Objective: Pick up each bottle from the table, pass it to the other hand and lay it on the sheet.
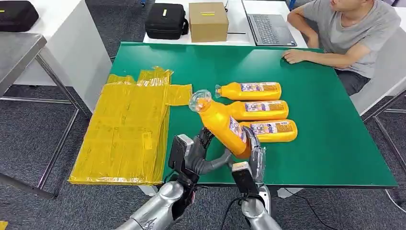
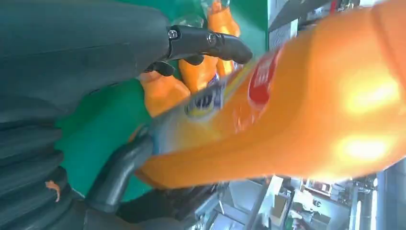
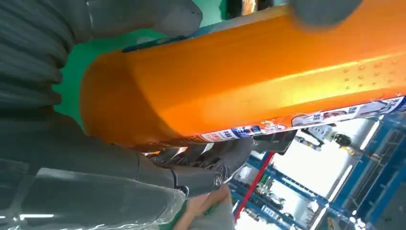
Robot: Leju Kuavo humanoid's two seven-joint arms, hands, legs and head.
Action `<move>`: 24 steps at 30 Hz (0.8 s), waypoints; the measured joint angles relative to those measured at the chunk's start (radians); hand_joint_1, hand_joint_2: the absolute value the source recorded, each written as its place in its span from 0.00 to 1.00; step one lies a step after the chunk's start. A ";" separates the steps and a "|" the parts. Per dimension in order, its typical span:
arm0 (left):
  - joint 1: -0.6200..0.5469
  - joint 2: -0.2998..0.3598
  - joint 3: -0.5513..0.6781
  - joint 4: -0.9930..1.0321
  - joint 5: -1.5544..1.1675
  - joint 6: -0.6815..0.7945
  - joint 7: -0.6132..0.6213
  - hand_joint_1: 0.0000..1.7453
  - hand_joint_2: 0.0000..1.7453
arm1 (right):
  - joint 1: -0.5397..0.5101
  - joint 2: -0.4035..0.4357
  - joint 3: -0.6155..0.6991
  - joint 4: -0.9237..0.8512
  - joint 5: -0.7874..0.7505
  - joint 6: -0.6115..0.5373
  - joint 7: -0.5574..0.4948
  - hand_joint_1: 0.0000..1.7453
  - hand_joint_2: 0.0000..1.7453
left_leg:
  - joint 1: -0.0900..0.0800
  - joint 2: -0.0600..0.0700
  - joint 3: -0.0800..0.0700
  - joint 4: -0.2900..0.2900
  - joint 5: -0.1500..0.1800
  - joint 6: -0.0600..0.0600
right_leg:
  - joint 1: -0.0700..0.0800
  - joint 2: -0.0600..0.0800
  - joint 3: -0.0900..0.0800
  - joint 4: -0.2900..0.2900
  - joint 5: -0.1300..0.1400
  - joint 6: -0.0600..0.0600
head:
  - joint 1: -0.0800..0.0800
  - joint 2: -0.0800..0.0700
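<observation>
Your right hand point(image 1: 250, 152) grips the tilted bottle point(image 1: 221, 123) at its base (cap up-left toward the sheet point(image 1: 125, 134)), left hand point(image 1: 195, 154) fingers cupped beside it.

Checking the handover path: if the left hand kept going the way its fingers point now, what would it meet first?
The left hand reaches right toward the held bottle, gripped by the right hand; it meets that bottle first, and contact may already exist.

Bright, even overhead light in the head view, with soft shadows. Both wrist views are blurred close up; glare patches shine on the glossy orange plastic bottle point(image 2: 364, 91).
</observation>
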State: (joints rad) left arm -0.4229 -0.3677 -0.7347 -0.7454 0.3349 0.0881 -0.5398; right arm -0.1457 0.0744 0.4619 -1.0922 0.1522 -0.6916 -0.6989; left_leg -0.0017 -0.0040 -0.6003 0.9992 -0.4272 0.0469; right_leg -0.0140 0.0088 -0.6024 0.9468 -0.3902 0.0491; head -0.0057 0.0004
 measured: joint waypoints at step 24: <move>0.003 0.000 -0.012 -0.034 0.004 0.111 -0.026 0.00 1.00 | -0.025 0.028 0.061 0.053 0.029 -0.006 0.001 1.00 1.00 | 0.000 0.000 0.000 0.000 0.000 0.000 | 0.000 -0.001 0.000 0.000 0.000 0.000 | 0.000 0.000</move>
State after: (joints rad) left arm -0.4199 -0.3677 -0.7465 -0.7793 0.3388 0.1995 -0.5657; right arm -0.1703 0.1022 0.5230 -1.0391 0.1808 -0.6973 -0.6981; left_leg -0.0016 -0.0044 -0.6005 0.9991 -0.4271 0.0468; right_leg -0.0140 0.0083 -0.6029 0.9469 -0.3902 0.0491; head -0.0053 0.0004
